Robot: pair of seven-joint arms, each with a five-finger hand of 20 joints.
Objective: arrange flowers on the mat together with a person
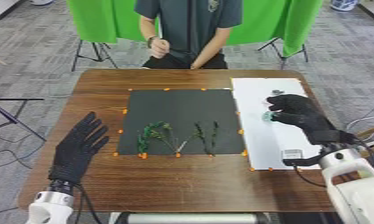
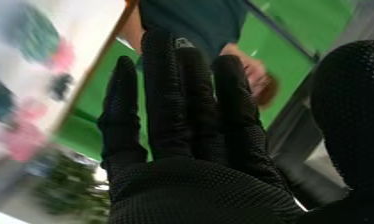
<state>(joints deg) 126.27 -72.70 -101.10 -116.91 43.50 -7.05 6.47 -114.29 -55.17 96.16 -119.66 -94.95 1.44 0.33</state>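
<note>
On the white rectangular mat (image 1: 265, 145), at the robot's right: small flower pieces in teal-green and pink, among them a round, frilled teal-green piece (image 1: 269, 116) and, in the right wrist view, a soft pink piece (image 2: 22, 134). Key relation for the coming move: teal-green piece just beside the right hand in its black fabric glove (image 1: 299, 107), at the fingertip end, toward the dark rectangular mat (image 1: 166, 107). Contact between the two: cannot tell. Long axis of that piece: cannot tell either, given so round an outline. Nearer by far: the right arm. Fingers of that hand straight, set close together, with the thumb well apart; pinching nothing. On the dark mat, along the edge nearer the robot: leafy green sprigs (image 1: 155, 132) on slender stems, long axes running mostly away from the robot, two stems meeting in a V. Over the table's left side: the left hand in a matching black glove (image 1: 74, 150), fingers spread, holding nothing. Likely step in hand: picking a flower piece for the far ends of the stems. Best to lower and close thumb against fingers, then carry leftward. Possible trouble: brushing neighbouring pieces aside, or crushing soft petals. Near the right wrist, a small white label (image 1: 292, 153), with print too small to read.
</note>
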